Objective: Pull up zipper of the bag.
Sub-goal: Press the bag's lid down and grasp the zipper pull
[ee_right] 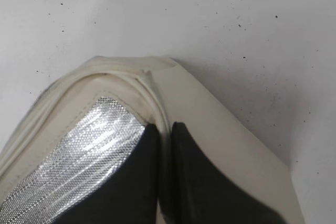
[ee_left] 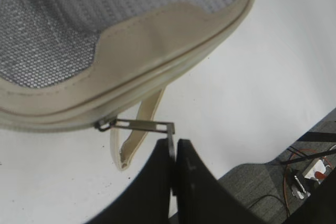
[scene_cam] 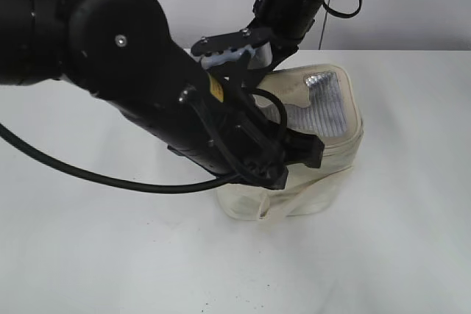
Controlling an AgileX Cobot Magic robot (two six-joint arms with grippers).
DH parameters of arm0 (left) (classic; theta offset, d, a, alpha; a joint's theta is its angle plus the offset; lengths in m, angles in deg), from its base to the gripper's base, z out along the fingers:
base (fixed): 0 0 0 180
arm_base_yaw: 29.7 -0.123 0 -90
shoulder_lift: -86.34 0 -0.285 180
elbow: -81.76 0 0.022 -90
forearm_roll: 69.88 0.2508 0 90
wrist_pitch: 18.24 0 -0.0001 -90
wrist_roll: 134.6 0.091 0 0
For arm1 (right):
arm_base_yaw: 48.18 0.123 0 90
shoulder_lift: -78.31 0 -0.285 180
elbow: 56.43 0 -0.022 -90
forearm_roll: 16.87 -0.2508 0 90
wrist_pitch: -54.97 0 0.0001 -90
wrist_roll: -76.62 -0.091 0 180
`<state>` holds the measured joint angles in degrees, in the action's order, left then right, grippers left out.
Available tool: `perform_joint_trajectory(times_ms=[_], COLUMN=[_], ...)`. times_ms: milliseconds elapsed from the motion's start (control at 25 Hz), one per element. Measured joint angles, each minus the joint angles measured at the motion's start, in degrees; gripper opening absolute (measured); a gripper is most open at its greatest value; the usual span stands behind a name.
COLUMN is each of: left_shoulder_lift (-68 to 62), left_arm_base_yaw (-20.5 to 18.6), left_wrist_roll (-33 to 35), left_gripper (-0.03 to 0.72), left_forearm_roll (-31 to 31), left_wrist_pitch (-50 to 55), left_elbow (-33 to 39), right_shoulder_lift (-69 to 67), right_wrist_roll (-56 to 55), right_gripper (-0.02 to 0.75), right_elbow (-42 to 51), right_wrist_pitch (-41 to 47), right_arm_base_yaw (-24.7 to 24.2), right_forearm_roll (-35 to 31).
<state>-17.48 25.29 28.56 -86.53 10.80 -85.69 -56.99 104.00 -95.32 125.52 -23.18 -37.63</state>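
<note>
You have the bag (scene_cam: pixel 316 145) standing near the middle of the white table (scene_cam: pixel 412 255), a little toward its far edge, with both arms crowded over it. From the exterior view the left arm's bulk hides its own fingers, so look to the left wrist view: there the left gripper (ee_left: pixel 174 148) has its two dark fingers pressed together on the end of the metal pull (ee_left: pixel 142 125), which sticks out sideways from the zipper (ee_left: pixel 79 114) along the lid rim (the slider end sits at the rim, the pinched end out over the table). A cream strap (ee_left: pixel 137 129) hangs below the rim just behind the pull.

The right wrist view shows what neither other camera does: the right gripper (ee_right: pixel 165 129) is nearly closed on a raised cream seam (ee_right: pixel 157 103) at the lid's corner, beside the silvery ribbed panel (ee_right: pixel 89 145).
</note>
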Motion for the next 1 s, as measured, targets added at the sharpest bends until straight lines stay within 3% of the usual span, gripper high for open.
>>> perform_joint_trajectory(times_ms=[320,800,1000], left_shoulder_lift=[-1.6,-3.8,-3.5], left_arm_base_yaw=[1.4,1.8,2.0], left_wrist_roll=[0.2,4.4,4.6], left_gripper=[-0.002,-0.002,0.019], left_forearm_roll=[-1.1,-1.9,1.5], left_wrist_pitch=[-5.9,-4.6,-2.7], left_elbow=[-1.3,-2.5,-2.5], right_shoulder_lift=[0.0,0.0,0.0], right_wrist_roll=[0.6,0.9,1.0], right_gripper=[0.038,0.037,0.037], right_elbow=[0.0,0.0,0.0], right_wrist_pitch=[0.0,0.0,0.0], right_arm_base_yaw=[-0.1,-0.1,-0.1], right_forearm_roll=[-0.1,-0.5,-0.7])
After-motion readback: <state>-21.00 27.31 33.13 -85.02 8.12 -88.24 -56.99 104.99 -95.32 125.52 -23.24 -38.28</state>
